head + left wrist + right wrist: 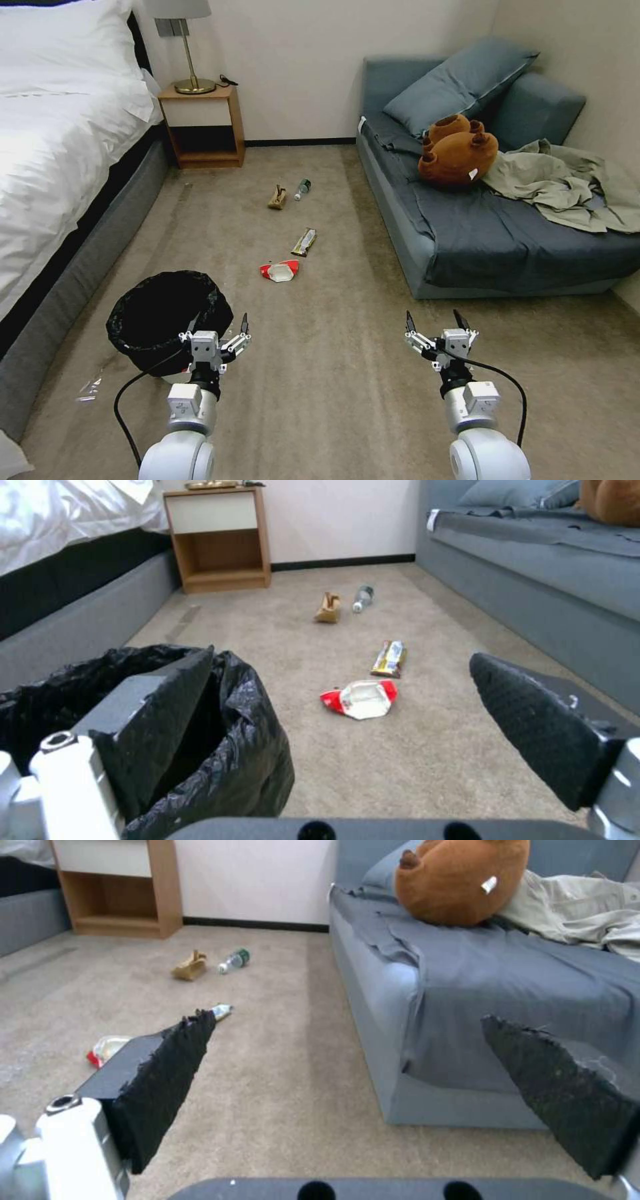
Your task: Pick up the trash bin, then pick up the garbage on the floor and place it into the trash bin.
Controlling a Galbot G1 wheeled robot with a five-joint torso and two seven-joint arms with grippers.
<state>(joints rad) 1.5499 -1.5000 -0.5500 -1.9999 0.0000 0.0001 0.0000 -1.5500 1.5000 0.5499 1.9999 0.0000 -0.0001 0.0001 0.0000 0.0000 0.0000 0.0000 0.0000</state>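
Bin (167, 320) stands on carpet beside the bed (60, 153); left gripper (219, 328) gapes at its rim, right gripper (433, 321) spread wide, empty. Wrappers (280, 271) lie beyond the bin.

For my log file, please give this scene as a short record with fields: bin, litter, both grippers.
trash bin: on the carpet beside the bed, black bag over rim
garbage: red-and-white wrapper, gold wrapper, tan paper scrap, small bottle, all on the floor
left gripper: open, at bin's rim
right gripper: open, above bare carpet
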